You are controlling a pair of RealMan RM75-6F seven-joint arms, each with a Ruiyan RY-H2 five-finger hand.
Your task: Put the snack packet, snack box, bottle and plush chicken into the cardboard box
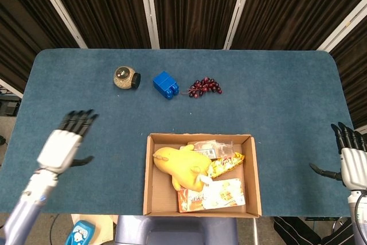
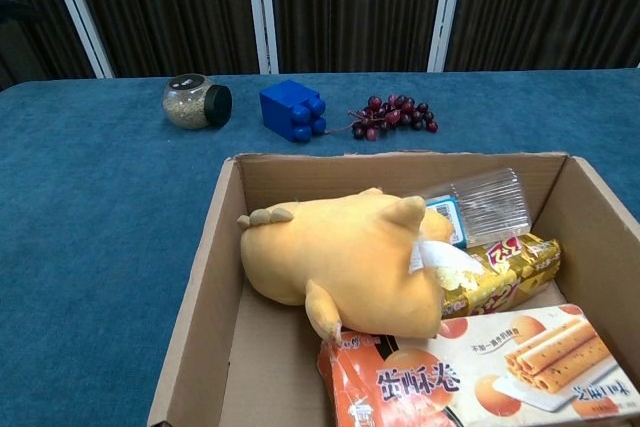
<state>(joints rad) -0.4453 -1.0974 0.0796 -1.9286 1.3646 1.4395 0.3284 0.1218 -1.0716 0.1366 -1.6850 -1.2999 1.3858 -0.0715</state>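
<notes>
**All four things lie in the box, both my hands bare**

Inside the cardboard box (image 1: 252, 167), near the front edge of the tabletop (image 1: 275, 101), the plush chicken (image 1: 180, 164) lies on its side against the left wall, filling the left half. Its body rests on the far-left corner of the snack box (image 2: 490, 372) and overlaps the gold snack packet (image 2: 505, 267). The clear bottle (image 2: 485, 202) lies flat along the far wall, its labelled end tucked behind the chicken. The snack packet sits between the bottle and the snack box, which takes up the near right part of the box.

Well to the left of the box my left hand (image 1: 62, 144) hangs over the tabletop, fingers spread and pointing away from me, thumb out to the side, holding nothing. At the right edge my right hand (image 1: 350, 162) is also spread and bare, apart from everything.

Far across the tabletop stand a small round jar (image 1: 125, 78), a blue building block (image 1: 166, 84) to its right, and a bunch of dark grapes (image 1: 205, 87) beside that.
</notes>
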